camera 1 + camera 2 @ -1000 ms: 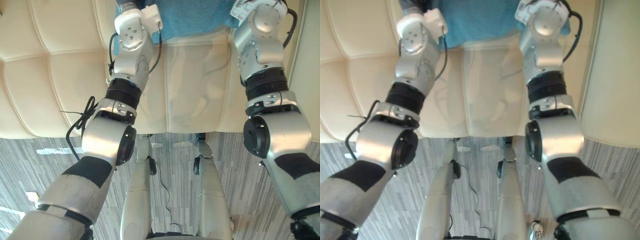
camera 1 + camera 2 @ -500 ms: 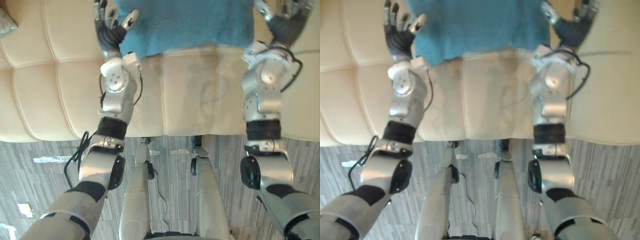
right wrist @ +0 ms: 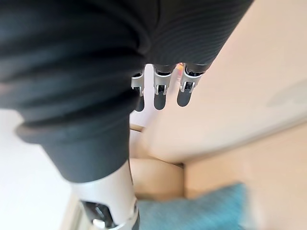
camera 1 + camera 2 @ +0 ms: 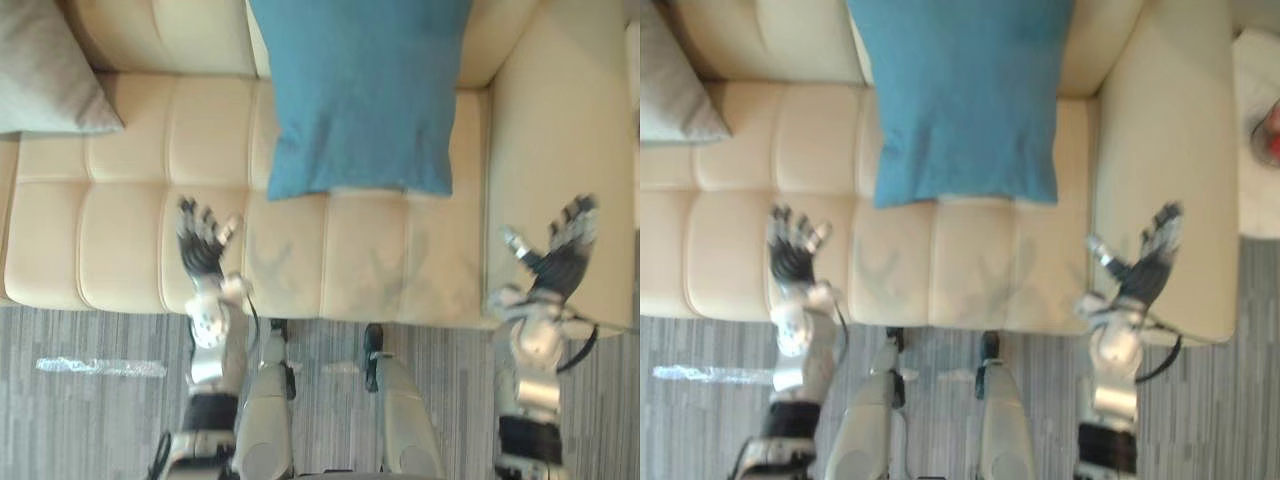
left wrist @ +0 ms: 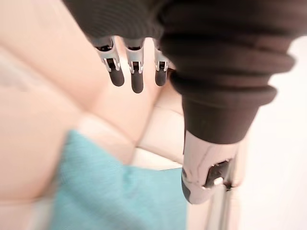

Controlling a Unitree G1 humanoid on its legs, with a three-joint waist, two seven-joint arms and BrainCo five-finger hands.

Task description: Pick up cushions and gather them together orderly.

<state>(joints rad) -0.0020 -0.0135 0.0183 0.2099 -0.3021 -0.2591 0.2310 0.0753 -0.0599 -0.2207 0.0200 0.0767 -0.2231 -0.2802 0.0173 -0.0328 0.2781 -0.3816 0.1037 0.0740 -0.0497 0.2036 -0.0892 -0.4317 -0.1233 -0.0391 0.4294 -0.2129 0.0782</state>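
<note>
A blue cushion point(image 4: 360, 95) stands leaning against the back of the cream sofa point(image 4: 120, 240), right of its middle. At the sofa's far left lies a grey cushion point(image 4: 45, 70). My left hand point(image 4: 203, 255) hovers open over the seat's front edge, below and left of the blue cushion, holding nothing. My right hand point(image 4: 558, 265) is open too, raised in front of the sofa's right armrest point(image 4: 560, 120). In the left wrist view straight fingers point(image 5: 136, 72) point past the blue cushion point(image 5: 120, 196). The right wrist view shows straight fingers point(image 3: 160, 88) and a corner of the blue cushion point(image 3: 201, 211).
Grey striped carpet point(image 4: 90, 400) runs in front of the sofa, with a pale strip point(image 4: 100, 367) lying on it at the left. A white surface with something red point(image 4: 1265, 140) stands beyond the right armrest.
The whole view has pulled back from the sofa. Both hands have drawn away from the blue cushion's lower corners to the seat's front edge, fingers still spread.
</note>
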